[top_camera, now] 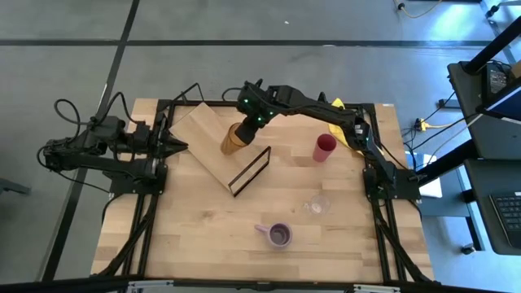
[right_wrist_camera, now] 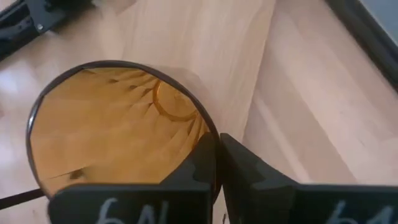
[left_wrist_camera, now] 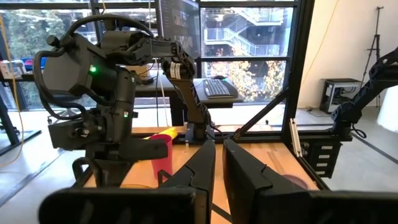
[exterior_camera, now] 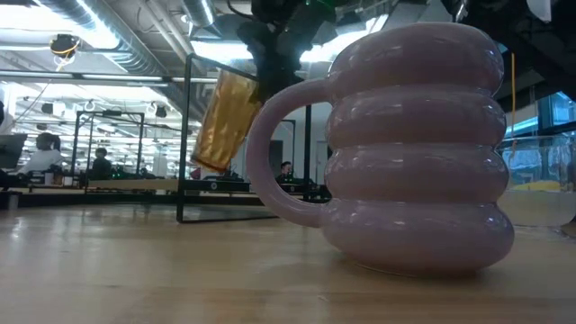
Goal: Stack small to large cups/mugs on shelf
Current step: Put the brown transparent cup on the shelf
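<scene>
Wooden table (top_camera: 203,236) under shelf (top_camera: 213,140), mugs

In the low view the purple mug (exterior_camera: 409,144) filled most of the frame and hid much of the surface behind it; the clear glass (exterior_camera: 544,180) showed only partly past its side, cut by the picture's edge. The amber tumbler's (exterior_camera: 225,121) top was lost behind the dark arm. From above, the right claw (top_camera: 244,122) covered the tumbler's rim. In the left wrist view the red cup (left_wrist_camera: 160,155) stood half hidden by the other arm.
</scene>
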Robot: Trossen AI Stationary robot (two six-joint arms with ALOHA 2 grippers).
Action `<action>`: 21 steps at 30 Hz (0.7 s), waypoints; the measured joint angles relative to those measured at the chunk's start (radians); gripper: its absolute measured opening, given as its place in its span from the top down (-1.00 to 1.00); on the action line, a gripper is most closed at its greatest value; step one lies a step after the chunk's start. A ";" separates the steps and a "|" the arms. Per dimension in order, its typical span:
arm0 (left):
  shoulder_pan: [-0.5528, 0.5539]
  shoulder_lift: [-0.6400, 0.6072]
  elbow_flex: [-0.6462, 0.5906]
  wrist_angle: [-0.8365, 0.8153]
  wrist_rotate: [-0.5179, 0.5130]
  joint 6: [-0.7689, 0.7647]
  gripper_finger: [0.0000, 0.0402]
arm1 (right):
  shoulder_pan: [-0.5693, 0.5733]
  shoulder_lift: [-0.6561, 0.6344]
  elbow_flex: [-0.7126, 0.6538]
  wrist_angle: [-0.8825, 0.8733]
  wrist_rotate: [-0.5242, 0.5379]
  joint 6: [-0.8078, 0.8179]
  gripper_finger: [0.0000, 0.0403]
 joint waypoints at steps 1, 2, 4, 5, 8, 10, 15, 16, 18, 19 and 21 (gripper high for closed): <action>0.000 0.000 0.000 0.000 0.000 0.000 0.86 | 0.000 0.000 0.000 -0.003 -0.002 0.000 0.93; 0.000 0.000 0.000 0.000 0.000 0.000 0.86 | 0.001 0.000 0.000 -0.008 -0.014 0.001 0.93; 0.000 0.000 0.000 0.000 0.000 0.000 0.86 | 0.002 0.000 0.000 -0.022 -0.057 0.009 0.93; 0.000 0.000 0.000 0.000 0.000 0.000 0.86 | 0.003 0.000 0.000 -0.039 -0.066 0.015 0.93; 0.000 0.000 0.000 0.000 0.000 0.000 0.86 | 0.009 0.000 0.000 -0.083 -0.071 0.020 0.91; 0.000 0.000 0.000 0.000 0.000 0.000 0.86 | 0.013 0.000 0.000 -0.088 -0.071 0.016 0.87; 0.000 0.000 0.000 0.000 0.000 0.000 0.86 | 0.015 0.000 0.000 -0.085 -0.073 0.004 0.81; 0.000 0.000 0.000 0.000 0.000 0.000 0.86 | 0.015 0.000 0.000 -0.084 -0.073 0.004 0.81; 0.000 0.000 0.000 0.000 0.000 0.000 0.86 | 0.015 0.000 0.000 -0.083 -0.073 0.001 0.81; 0.000 0.000 0.000 0.000 0.000 0.000 0.86 | 0.015 0.000 0.000 -0.081 -0.073 0.001 0.81; 0.000 0.000 0.000 0.000 0.000 0.000 0.86 | 0.015 0.000 0.000 -0.076 -0.073 0.000 0.81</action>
